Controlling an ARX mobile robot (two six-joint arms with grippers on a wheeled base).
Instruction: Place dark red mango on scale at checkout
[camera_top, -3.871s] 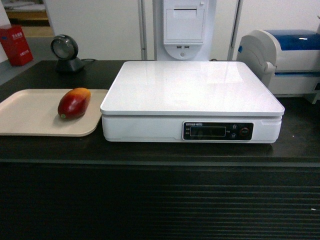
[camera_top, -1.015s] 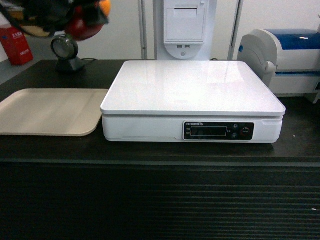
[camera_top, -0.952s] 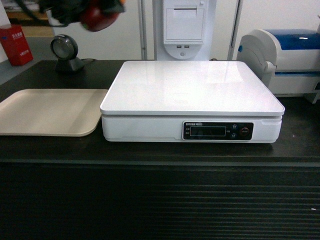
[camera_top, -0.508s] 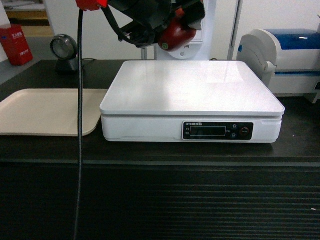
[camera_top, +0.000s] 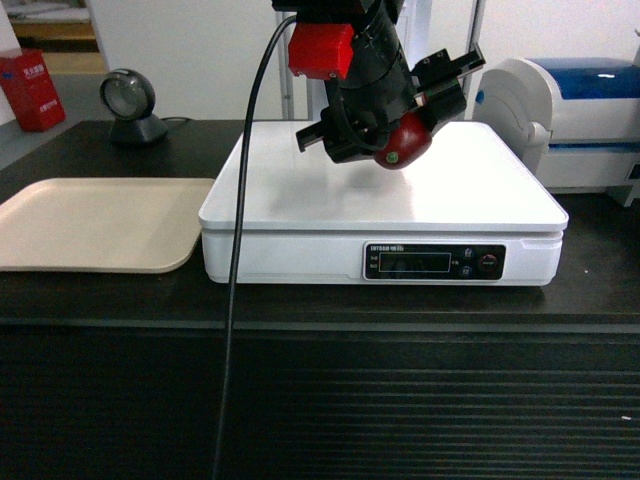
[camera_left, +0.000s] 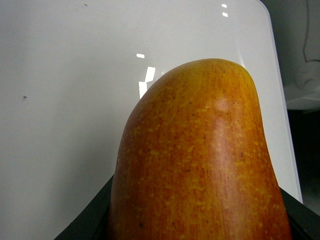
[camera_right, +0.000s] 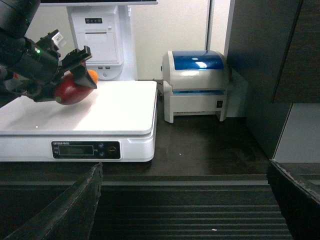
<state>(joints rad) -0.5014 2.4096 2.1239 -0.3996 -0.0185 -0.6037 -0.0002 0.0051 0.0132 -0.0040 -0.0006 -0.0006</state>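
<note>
Mango (camera_top: 404, 142) is now over the scale (camera_top: 300, 195), where half a second ago it hung higher and further back, in front of the white kiosk, and a second ago it was up at the top left above the scanner (camera_top: 130, 103); the beige tray (camera_top: 90, 225) it once lay on is bare. The left gripper (camera_top: 385, 130) has carried the dark red mango across and down, so the transport part of the job looks nearly done and what remains, by my judgement, is the last lowering and the release onto the platform.

In the head view the fruit sits between the jaws, which are closed on it, with its dark red body poking out below and to the right of them. It appears to hover just above the white platform, not touching. The left wrist view shows the orange-yellow end projecting forward past the jaws with the platform behind it.

The right gripper (camera_right: 185, 210) waits low at the front edge of the counter (camera_right: 210, 145), jaws wide and empty, well apart from the fruit
</note>
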